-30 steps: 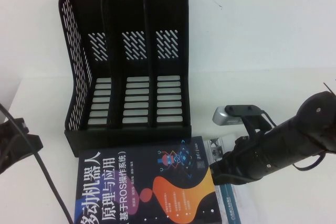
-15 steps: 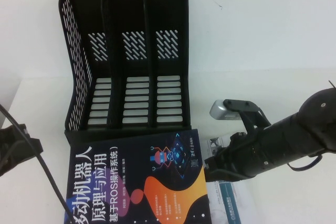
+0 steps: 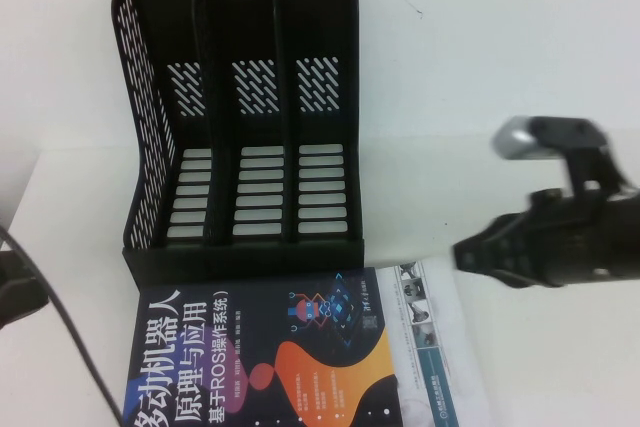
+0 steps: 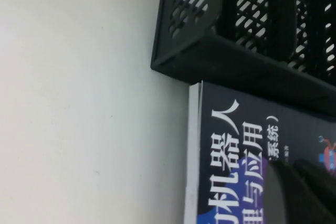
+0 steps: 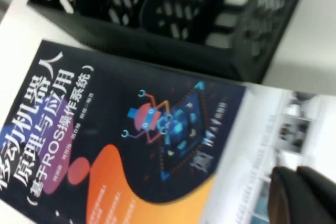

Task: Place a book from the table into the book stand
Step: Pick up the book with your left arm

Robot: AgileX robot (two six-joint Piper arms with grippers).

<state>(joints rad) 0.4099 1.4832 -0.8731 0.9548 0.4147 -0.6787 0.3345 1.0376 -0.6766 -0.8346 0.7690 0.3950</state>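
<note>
The navy book (image 3: 265, 357) lies flat on the white table (image 3: 500, 97), its top edge against the front of the black book stand (image 3: 240, 97), whose three compartments are empty. My right gripper (image 3: 468, 253) hangs to the right of the book, above the table, fingers together and holding nothing. In the right wrist view its fingertips (image 5: 304, 192) hover over the white book, with the navy book (image 5: 131, 129) and stand (image 5: 173, 19) beyond. My left gripper (image 4: 299, 192) hovers shut over the table to the left of the navy book (image 4: 236, 156). Both arms show in the high view.
A white-covered book (image 3: 435, 347) lies under the navy book and sticks out on its right side; it also shows in the right wrist view (image 5: 273, 129). A black cable (image 3: 80, 347) runs from the left arm across the front left.
My right gripper has left the navy book's right edge and moved right and up. The book has slid left and straightened against the stand. The left arm has dropped lower at the left edge.
</note>
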